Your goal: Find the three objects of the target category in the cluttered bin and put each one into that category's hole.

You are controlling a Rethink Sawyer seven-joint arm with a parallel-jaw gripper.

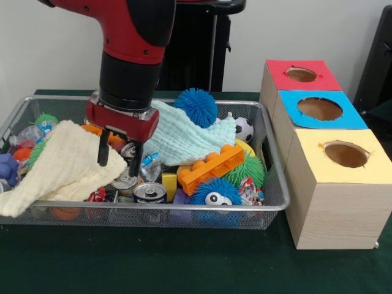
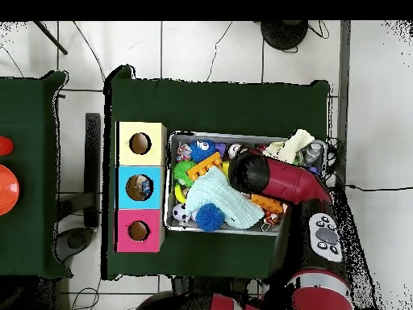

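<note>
- While the target category is not given, the wire bin holds the whole search: it takes up the left and centre of the front view, crammed to the rim.
- The three boxes stand just beside the bin at its 3 o'clock side, in a row running from 5 o'clock back to 1 o'clock: yellow box, blue box, red box, each with one round hole on top.
- The cream cloth drapes the bin's 9 o'clock half; the pale green cloth covers the middle. Either could hide targets, I judge.
- The gripper hangs over the bin's centre-left, its two dark fingers apart and empty, tips just above the cream cloth's edge and the cans.
- The orange brick lies tilted at 4 o'clock from the gripper.
- Silver cans sit at 5 o'clock below the fingers, against the near wall.
- Risks as I read them: a descending finger may snag the cloth and drag the clutter; round cans could roll or slip from a pinch; packed neighbours may block the fingers from closing fully.
</note>
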